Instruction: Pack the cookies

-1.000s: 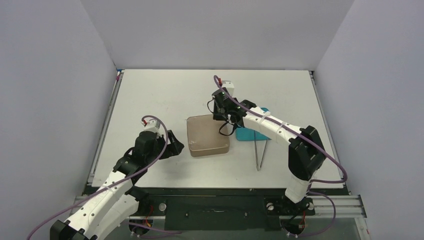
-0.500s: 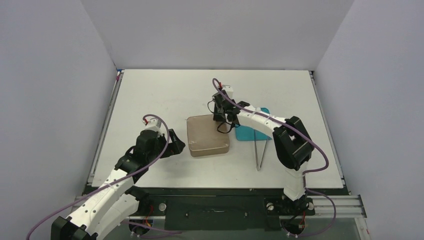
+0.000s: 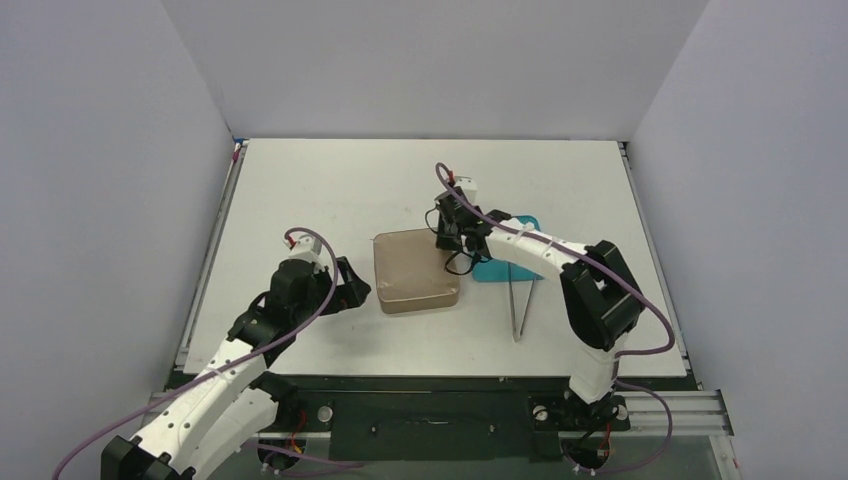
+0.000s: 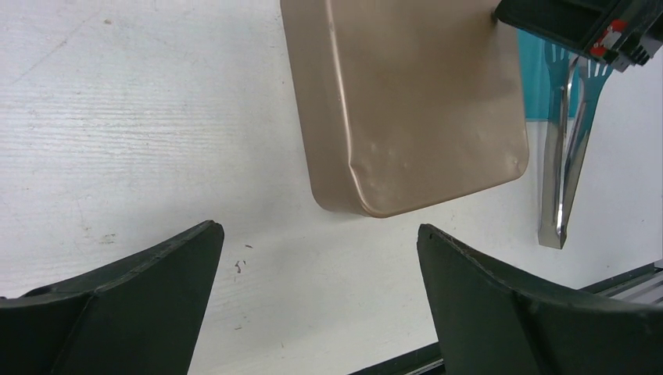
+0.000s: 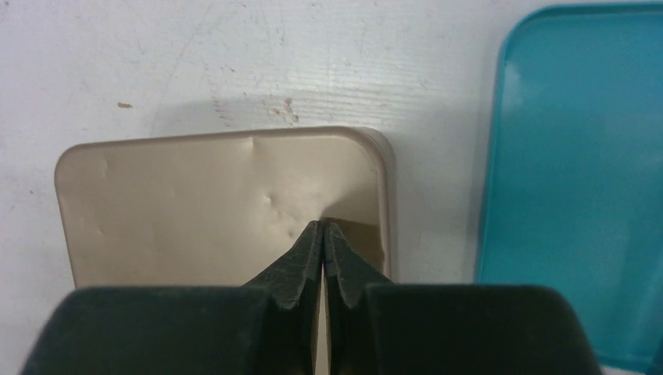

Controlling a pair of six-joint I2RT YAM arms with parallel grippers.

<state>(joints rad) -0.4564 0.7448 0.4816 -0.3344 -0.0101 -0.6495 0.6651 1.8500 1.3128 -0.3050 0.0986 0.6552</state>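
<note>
Jaws on L apart, wider than 1 s ago, R jaws together over tin corner.

The white left arm stretches forward low over the desk, its black left end effector spread wide, holding nothing. The white right arm folds leftward, its black right end effector pinched fully together

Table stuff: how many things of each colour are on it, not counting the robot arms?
Brown tin: 1
Teal tray: 1
Silver tweezers: 1
Total: 3
</note>
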